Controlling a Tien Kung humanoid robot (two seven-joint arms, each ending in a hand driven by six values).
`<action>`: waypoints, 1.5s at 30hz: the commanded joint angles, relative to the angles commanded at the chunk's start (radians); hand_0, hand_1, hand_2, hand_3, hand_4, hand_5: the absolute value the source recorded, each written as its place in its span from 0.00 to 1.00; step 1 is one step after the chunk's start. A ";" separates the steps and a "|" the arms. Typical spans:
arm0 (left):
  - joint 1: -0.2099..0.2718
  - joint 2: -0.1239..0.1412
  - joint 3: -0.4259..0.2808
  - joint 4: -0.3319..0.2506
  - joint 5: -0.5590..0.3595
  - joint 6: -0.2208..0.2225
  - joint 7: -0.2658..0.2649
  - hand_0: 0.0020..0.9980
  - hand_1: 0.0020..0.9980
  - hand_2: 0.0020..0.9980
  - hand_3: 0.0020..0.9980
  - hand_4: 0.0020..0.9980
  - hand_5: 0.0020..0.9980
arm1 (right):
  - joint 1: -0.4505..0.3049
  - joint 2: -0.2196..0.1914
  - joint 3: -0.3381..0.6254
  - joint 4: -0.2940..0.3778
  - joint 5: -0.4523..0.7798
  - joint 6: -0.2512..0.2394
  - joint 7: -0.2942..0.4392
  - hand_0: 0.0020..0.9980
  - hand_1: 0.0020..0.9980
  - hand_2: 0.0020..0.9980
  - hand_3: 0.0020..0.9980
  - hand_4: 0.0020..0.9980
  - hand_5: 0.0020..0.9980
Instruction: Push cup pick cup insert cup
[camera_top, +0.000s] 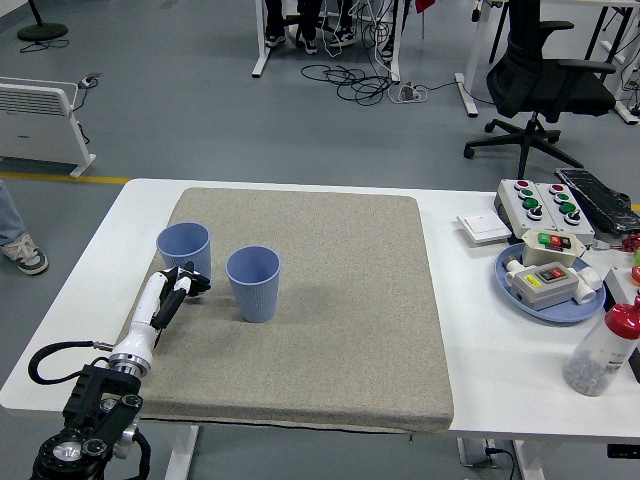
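Observation:
Two blue ribbed cups stand upright on the grey mat (330, 300). One cup (184, 252) is at the left, the other cup (254, 284) stands a little right and nearer. My left hand (178, 288) comes in from the lower left, white with black fingers curled, its tips at the near base of the left cup. It holds nothing. My right arm is out of view.
A blue plate (549, 288) with switch boxes, a button box (541, 204), a white pad (484, 229) and a red-capped bottle (603, 350) crowd the table's right side. An office chair (545, 80) stands beyond the table.

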 joint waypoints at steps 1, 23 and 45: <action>0.002 0.000 0.000 -0.004 -0.001 0.000 0.000 0.57 0.56 0.49 0.44 0.50 1.00 | 0.000 0.000 0.000 0.000 0.000 0.000 0.000 0.73 0.66 0.67 0.59 0.11 0.57; 0.085 0.176 -0.065 -0.593 0.211 0.008 0.139 0.44 0.56 0.52 0.49 0.87 0.79 | 0.006 -0.003 0.009 0.000 0.000 0.000 -0.003 0.73 0.66 0.67 0.59 0.11 0.57; -0.313 0.325 0.367 -0.575 0.598 -0.663 0.664 0.90 0.95 1.00 1.00 1.00 0.67 | 0.001 -0.008 -0.022 0.000 0.035 -0.003 -0.006 0.73 0.67 0.67 0.59 0.11 0.56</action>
